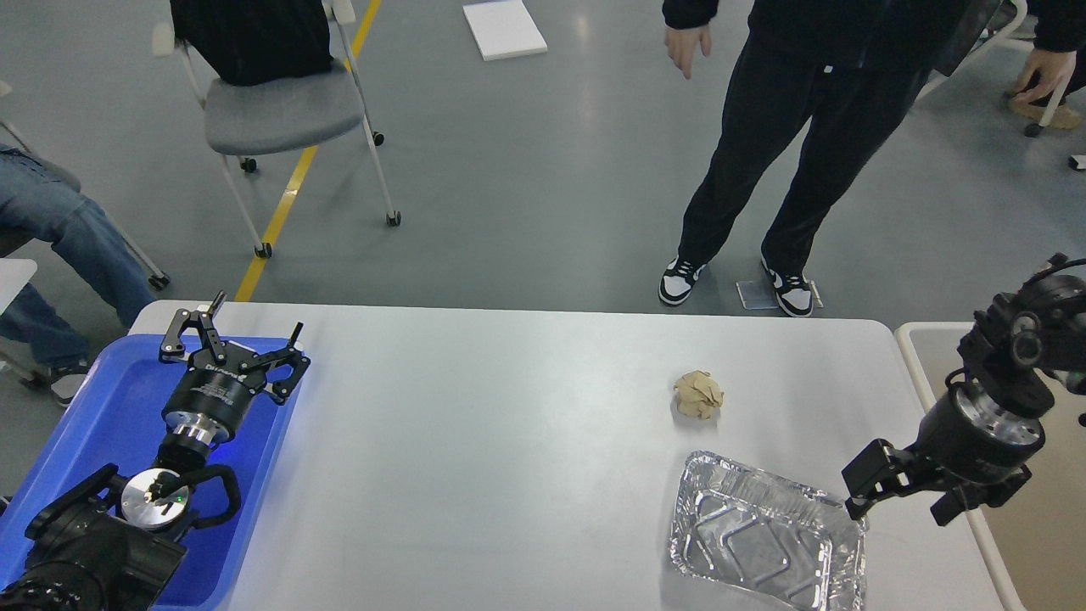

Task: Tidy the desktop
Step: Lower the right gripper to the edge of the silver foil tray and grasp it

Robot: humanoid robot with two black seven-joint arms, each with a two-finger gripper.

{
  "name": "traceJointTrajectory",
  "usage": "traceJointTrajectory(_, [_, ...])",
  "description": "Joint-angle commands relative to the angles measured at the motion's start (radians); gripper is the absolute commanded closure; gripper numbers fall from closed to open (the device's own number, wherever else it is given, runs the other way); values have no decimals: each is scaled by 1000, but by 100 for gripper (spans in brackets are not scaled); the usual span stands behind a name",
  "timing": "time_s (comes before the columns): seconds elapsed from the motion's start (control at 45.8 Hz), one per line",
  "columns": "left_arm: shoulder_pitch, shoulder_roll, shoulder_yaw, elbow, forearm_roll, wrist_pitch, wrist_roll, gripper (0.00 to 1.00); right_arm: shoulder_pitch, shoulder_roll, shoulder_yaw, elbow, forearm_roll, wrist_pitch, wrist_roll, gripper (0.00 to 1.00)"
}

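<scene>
The wide, matte white-grey rectangular tabletop [509, 441] with rounded corners fills the lower half of the view, its far edge running along the grey floor [526, 187]. At its left end lies a blue plastic tray [102, 424], and over that tray hangs the left gripper [236, 333], its jaws spread wide and grasping nothing. Past the right end sits a beige rimmed bin [920, 356], partly hidden by the right arm. Toward the near right of the tabletop rests a crinkled silver foil tray [764, 543], shallow and rectangular. The right gripper [899, 496] hangs just at that tray's right rim; its jaws are open, not clenched on the rim. Farther back, apart from the foil tray, lies a small crumpled ball of tan paper [699, 394].
</scene>
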Motion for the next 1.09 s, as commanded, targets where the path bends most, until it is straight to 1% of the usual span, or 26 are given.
traceJointTrajectory(0.0, [0, 0, 1, 0, 1, 0, 0, 0, -156, 44, 53, -105, -19, -50, 1, 0])
traceJointTrajectory(0.328, [0, 0, -1, 0, -1, 0, 0, 0, -261, 68, 73, -183, -67, -83, 8, 0])
traceJointTrajectory(0.525, [0, 0, -1, 0, 1, 0, 0, 0, -334, 70, 121, -212, -97, -110, 13, 1])
traceJointTrajectory(0.678, [0, 0, -1, 0, -1, 0, 0, 0, -376, 74, 131, -237, -102, -152, 13, 1])
traceJointTrajectory(0.809, [-1, 0, 1, 0, 1, 0, 0, 0, -434, 127, 176, -277, -102, -162, 15, 1])
traceJointTrajectory(0.918, [0, 0, 1, 0, 1, 0, 0, 0, -445, 139, 191, -295, -102, -162, 16, 0])
traceJointTrajectory(0.962, [0, 0, 1, 0, 1, 0, 0, 0, -448, 145, 191, -312, -102, -162, 22, 0])
traceJointTrajectory(1.071, [0, 0, 1, 0, 1, 0, 0, 0, -466, 174, 191, -367, -102, -160, 54, 1])
